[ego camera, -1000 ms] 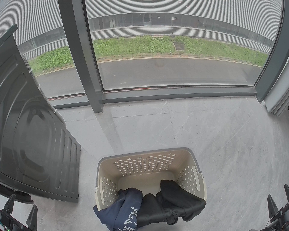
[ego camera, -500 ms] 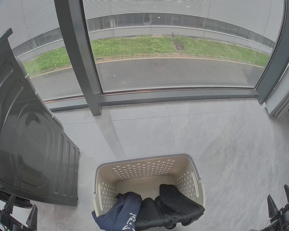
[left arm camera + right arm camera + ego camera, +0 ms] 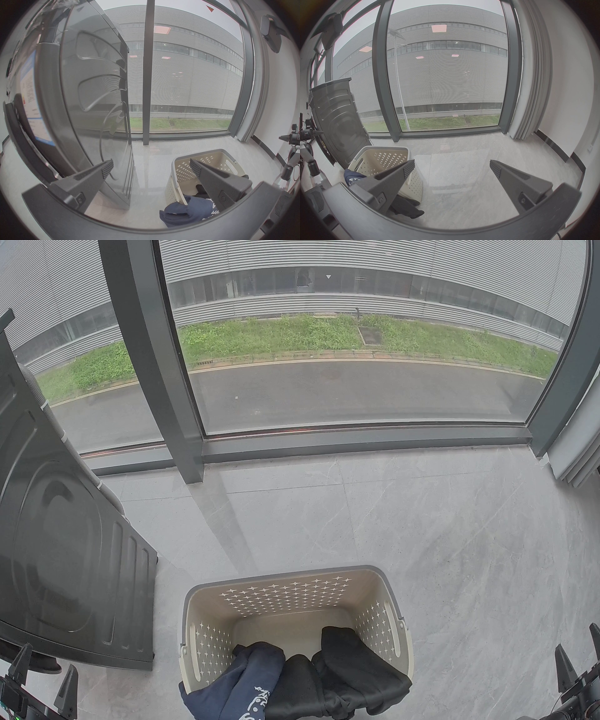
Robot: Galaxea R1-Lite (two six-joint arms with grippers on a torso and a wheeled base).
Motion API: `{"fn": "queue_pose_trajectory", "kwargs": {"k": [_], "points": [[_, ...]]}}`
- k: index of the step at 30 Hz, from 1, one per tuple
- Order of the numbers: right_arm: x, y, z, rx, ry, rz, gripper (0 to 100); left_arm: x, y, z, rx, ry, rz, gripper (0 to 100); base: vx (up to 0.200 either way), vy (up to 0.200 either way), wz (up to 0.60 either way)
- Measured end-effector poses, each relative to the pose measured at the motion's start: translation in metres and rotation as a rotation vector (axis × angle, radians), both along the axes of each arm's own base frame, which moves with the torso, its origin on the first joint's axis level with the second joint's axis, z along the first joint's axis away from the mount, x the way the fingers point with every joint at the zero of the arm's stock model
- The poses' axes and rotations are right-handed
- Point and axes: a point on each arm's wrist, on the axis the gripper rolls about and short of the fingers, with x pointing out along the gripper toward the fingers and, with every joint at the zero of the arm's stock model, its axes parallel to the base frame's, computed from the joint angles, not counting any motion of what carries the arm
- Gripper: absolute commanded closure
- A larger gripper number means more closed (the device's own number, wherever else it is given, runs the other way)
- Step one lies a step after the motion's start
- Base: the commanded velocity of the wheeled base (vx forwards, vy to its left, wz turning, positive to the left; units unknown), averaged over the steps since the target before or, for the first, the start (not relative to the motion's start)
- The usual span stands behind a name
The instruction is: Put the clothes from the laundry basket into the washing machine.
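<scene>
A beige laundry basket (image 3: 281,577) stands on the floor just in front of me. A navy garment (image 3: 240,687) and a black garment (image 3: 356,671) hang over its near rim. The dark grey washing machine (image 3: 56,552) stands to the basket's left, its side panel facing me. My left gripper (image 3: 45,677) is open and empty, low beside the machine and left of the basket. My right gripper (image 3: 578,659) is open and empty over bare floor to the basket's right. The left wrist view has its gripper (image 3: 150,164) facing the machine (image 3: 87,93), basket (image 3: 206,156) and navy garment (image 3: 184,211).
A floor-to-ceiling window with a grey pillar (image 3: 156,365) closes the far side. A pale curtain (image 3: 578,440) hangs at the far right. Grey tiled floor (image 3: 437,521) lies open beyond and to the right of the basket.
The head camera has shifted, so the basket and washing machine now sit lower and further left in the picture. Both grippers have moved slightly with the camera and stay open.
</scene>
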Motion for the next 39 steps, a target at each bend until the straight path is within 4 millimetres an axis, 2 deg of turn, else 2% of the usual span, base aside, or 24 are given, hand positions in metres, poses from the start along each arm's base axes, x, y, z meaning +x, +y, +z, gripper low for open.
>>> {"fn": "queue_pose_trajectory", "kwargs": {"k": [4,10,39], "points": [[0.0,0.0,0.0,0.0,0.0,0.0,0,0.0,0.0,0.0,0.0,0.0,0.0,0,0.0,0.0,0.0],[0.0,0.0,0.0,0.0,0.0,0.0,0,0.0,0.0,0.0,0.0,0.0,-0.001,0,0.2,0.0,0.0],[0.0,0.0,-0.0001,0.0,0.001,0.001,0,0.0,0.0,0.0,0.0,0.0,0.001,0,0.0,0.0,0.0]]}}
